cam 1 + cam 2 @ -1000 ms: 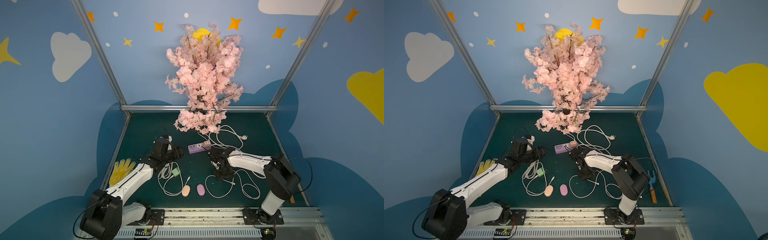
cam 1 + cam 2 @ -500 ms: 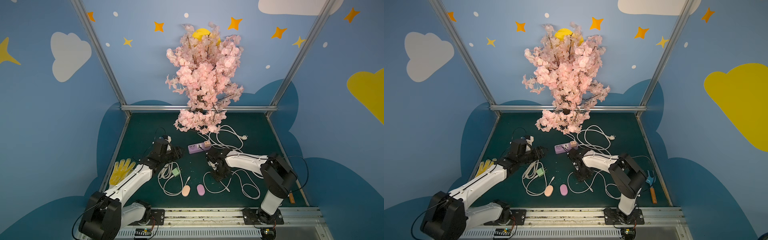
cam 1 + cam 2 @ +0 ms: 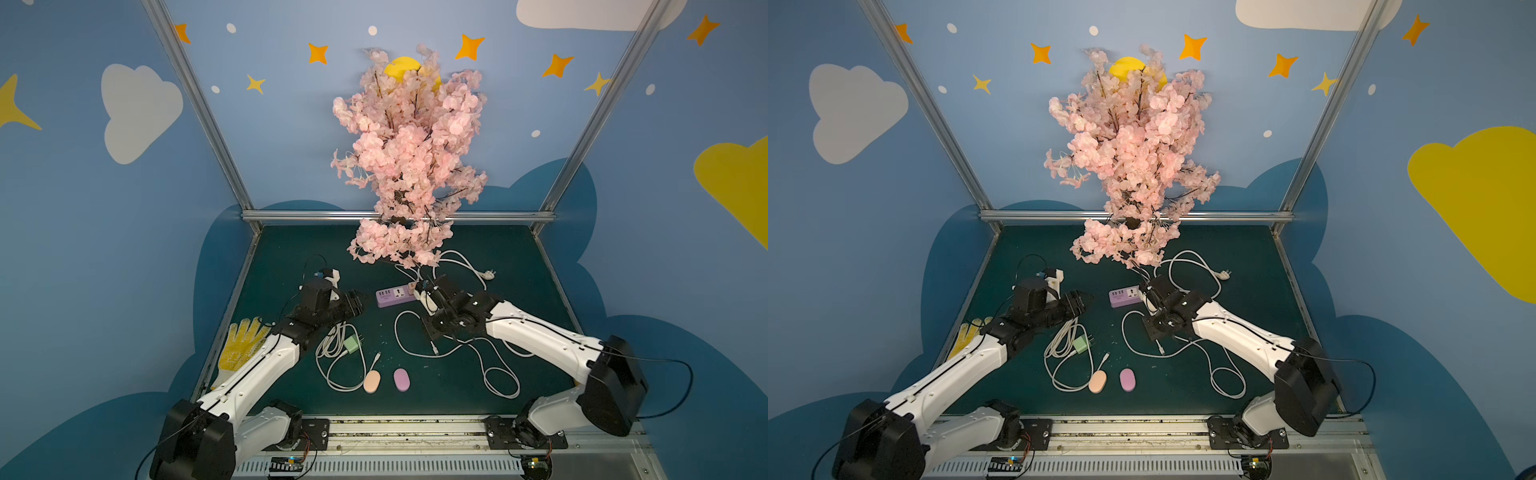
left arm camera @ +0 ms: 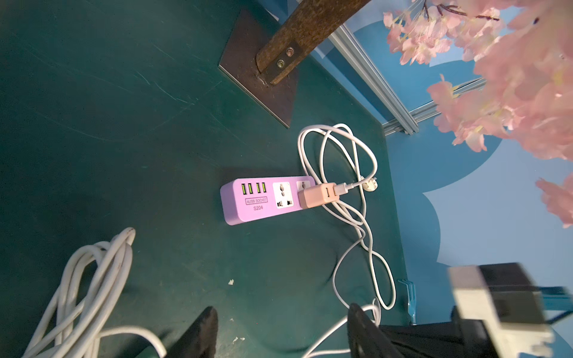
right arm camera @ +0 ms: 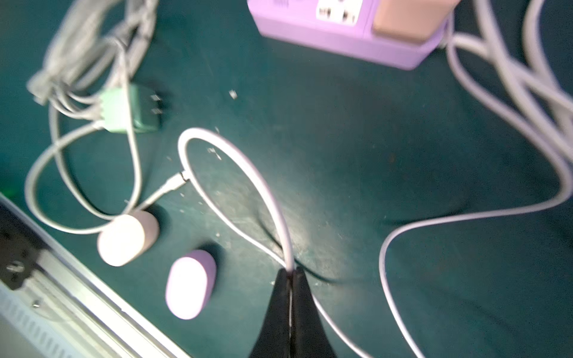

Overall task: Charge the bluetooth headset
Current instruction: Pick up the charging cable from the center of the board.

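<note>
Near the power strip (image 4: 263,200) | your right claw (image 5: 291,274) clamps the white cable (image 5: 248,167) | left claw (image 4: 282,313) gapes empty | adapter (image 4: 316,196) plugged, headset case (image 5: 190,283) not yet connected

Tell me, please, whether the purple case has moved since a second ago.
No. In both top views the purple case lies where it did, just as far from the power strip and beside the peach case.

The purple power strip (image 5: 310,34) runs off the right wrist picture's edge, the coiled cable (image 5: 93,46) there is blurred, the left pincer (image 4: 280,313) shows only its finger ends, and the left arm (image 3: 967,365) hides part of the yellow glove (image 3: 963,338).
</note>
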